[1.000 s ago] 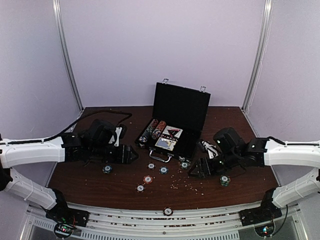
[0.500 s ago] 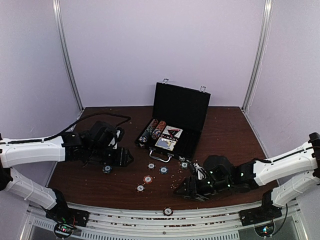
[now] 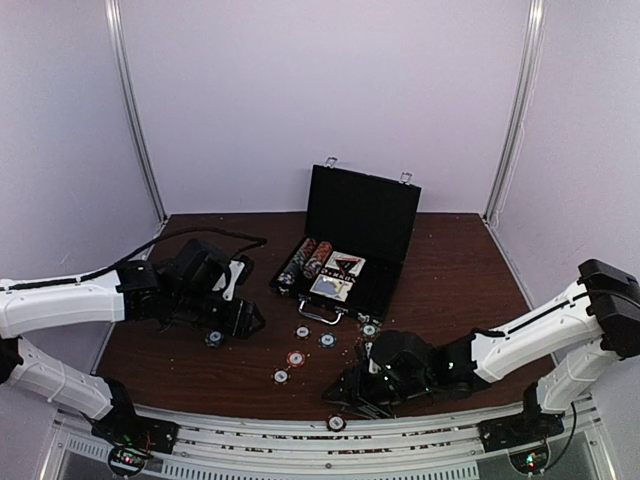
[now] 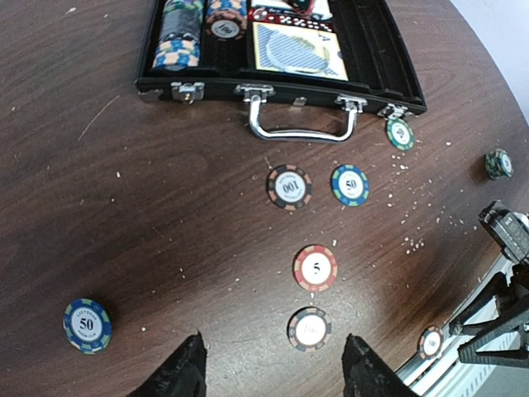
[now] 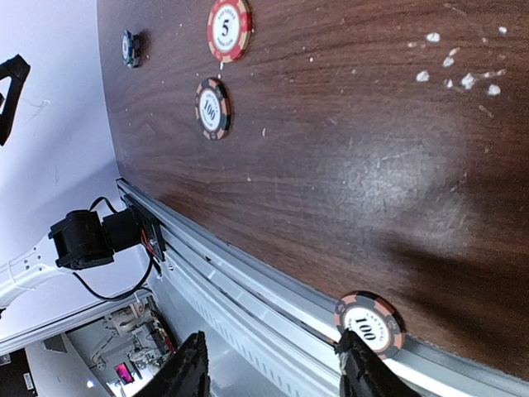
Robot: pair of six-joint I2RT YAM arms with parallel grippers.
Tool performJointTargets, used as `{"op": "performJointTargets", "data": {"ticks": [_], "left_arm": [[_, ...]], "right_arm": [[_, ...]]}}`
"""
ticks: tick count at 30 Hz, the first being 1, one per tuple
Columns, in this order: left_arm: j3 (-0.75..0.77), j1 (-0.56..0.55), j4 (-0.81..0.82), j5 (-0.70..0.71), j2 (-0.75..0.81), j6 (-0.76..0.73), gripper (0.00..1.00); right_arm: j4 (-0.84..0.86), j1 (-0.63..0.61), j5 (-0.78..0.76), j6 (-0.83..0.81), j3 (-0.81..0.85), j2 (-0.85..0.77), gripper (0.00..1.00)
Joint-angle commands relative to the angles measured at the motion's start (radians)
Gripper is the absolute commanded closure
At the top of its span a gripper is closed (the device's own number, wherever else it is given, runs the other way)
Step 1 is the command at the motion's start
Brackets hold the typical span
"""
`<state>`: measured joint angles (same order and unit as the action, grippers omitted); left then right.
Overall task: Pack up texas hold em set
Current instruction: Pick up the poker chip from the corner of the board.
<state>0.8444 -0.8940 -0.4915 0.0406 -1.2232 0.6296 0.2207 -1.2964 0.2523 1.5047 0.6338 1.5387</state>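
**Left gripper** (image 4: pixel 274 374): fingers (image 4: pixel 186 372) apart with nothing in them, well above the table (image 4: pixel 124 207).
- Just ahead of the tips, nearer the right-hand finger: grey 100 chip (image 4: pixel 310 328), flat on the wood.
- Just beyond that: red 5 chip (image 4: pixel 315 267).
- Out past the left-hand finger: small stack of blue 50 chips (image 4: pixel 87 325).
- Further ahead, side by side but apart: black 100 chip (image 4: pixel 289 187) and single blue 50 chip (image 4: pixel 350 184).
- White crumbs (image 4: pixel 409 241) lie scattered among them.

**Right gripper** (image 5: pixel 273 372): fingers (image 5: pixel 188 372) apart and empty, hanging past the table's near edge over the metal rail (image 5: pixel 248 281).
- Edge 100 chip (image 5: pixel 369 324) lies at the table's lip, right by one fingertip; contact cannot be told.

**Case** (image 4: pixel 281 84): beyond all the loose chips, open with its lid upright and its silver handle (image 4: pixel 302 132) facing the arms.
- Left slots: chip rows (image 4: pixel 182 37) standing on edge.
- Middle: card decks (image 4: pixel 293 50).
- Right compartment: too dark to read.
- Just beside the front right corner: green chip (image 4: pixel 400 133).
- Further right of that: a small chip stack (image 4: pixel 498 163).
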Motion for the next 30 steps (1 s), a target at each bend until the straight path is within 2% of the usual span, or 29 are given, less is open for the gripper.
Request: {"op": "performJointTargets", "data": {"ticks": [1, 6, 15, 23, 30], "left_arm": [[0.054, -0.001, -0.02, -0.045, 0.009, -0.104, 0.42], [0.086, 0.0, -0.017, -0.103, -0.014, -0.112, 0.42], [0.167, 0.004, -0.053, -0.068, -0.064, -0.242, 0.42], [0.189, 0.055, -0.071, -0.114, -0.062, -0.301, 0.42], [0.199, 0.087, -0.069, -0.141, -0.063, -0.323, 0.42]], "right_arm": [[-0.071, -0.023, -0.029, 0.034, 0.032, 0.002, 0.47], [-0.186, -0.037, -0.064, 0.03, 0.044, -0.018, 0.47], [-0.189, -0.06, -0.105, 0.076, 0.035, 0.013, 0.48], [-0.148, -0.082, -0.147, 0.155, 0.018, 0.033, 0.49], [-0.244, -0.102, -0.158, 0.179, 0.064, 0.056, 0.51]]}}
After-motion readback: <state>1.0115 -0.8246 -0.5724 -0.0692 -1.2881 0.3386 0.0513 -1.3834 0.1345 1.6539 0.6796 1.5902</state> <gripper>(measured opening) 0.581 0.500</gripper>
